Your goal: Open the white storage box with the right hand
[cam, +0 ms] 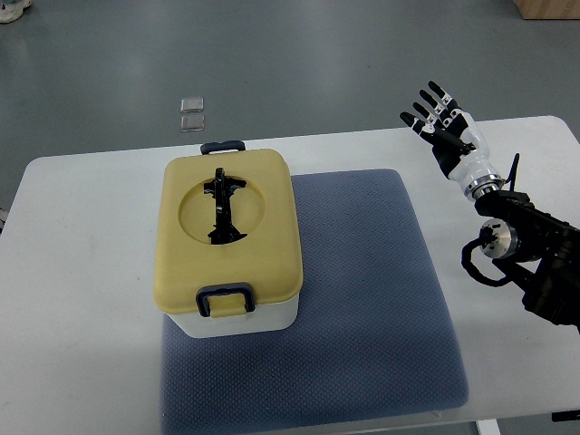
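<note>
Nearest me, the white storage box (231,258) sits shut on the mat (381,299). Right robot hand (444,122) hovers spread, well apart; reaching for the front latch (226,299) looks next.

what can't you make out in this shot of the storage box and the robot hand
- Inside of the white storage box: hidden in the top view by its shut yellow lid.
- Far latch: only its top edge shows past the lid.
- Right arm behind the right robot hand: cut off by the right picture edge.
- Left robot hand: outside the view.
- Two small clear items on the floor: too small to identify.
</note>
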### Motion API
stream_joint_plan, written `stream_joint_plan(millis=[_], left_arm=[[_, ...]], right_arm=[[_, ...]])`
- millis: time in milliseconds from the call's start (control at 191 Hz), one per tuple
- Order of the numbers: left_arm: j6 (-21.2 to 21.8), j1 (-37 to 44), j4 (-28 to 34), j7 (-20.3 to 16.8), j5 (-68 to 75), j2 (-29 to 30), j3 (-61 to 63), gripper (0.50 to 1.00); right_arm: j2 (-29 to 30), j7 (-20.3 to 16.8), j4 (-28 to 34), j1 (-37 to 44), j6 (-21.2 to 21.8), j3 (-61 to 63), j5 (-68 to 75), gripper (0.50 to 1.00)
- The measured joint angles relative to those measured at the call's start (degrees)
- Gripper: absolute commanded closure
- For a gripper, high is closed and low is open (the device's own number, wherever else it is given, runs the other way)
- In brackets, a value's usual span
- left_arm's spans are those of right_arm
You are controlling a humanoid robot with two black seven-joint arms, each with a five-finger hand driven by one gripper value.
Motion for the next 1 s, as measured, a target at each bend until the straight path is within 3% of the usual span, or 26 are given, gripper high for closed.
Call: stream_joint_plan(millis=[1002], left_arm=[[0.0,-0.2,-0.1,0.0,0.0,0.0,0.0,0.500]], right_arm=[[-0.1,0.0,-0.1,0.4,0.1,0.0,-0.3,0.570]])
